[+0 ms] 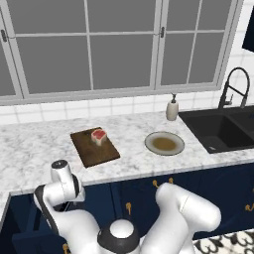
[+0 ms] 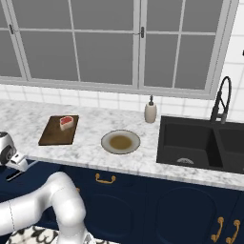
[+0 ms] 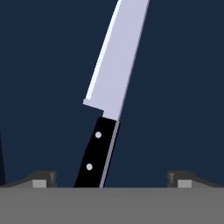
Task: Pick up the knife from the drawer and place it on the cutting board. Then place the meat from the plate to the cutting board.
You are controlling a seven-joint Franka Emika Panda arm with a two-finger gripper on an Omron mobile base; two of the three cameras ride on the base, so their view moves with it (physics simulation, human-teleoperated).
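Lying flat on the navy-blue floor of the drawer (image 3: 175,87), the slim kitchen knife (image 3: 107,100) with a black riveted handle and silver blade was seen in the hand view, its handle nearest the camera and its blade slanting up and away. The two small dark fingertips of the end effector (image 3: 111,178) were seen at either side of the handle, set wide apart and well clear of it, with nothing clamped between them. In the left base view, the white arm was bent low in front of the navy cabinets, its wrist reaching up past the edge of the white marbled surface (image 1: 30,144). On that surface, the flat dark-brown wooden cutting board (image 1: 94,148) was seen with the small blocky chunk of raw meat (image 1: 99,136), red on top with pale sides, resting on its far end. The round grey-beige plate (image 1: 164,143) with a brownish centre was seen to the right of the board, apart from it. A beige soap dispenser (image 1: 172,108) was seen against the tiled wall near the black sink (image 1: 223,130) and its dark curved tap (image 1: 235,88).
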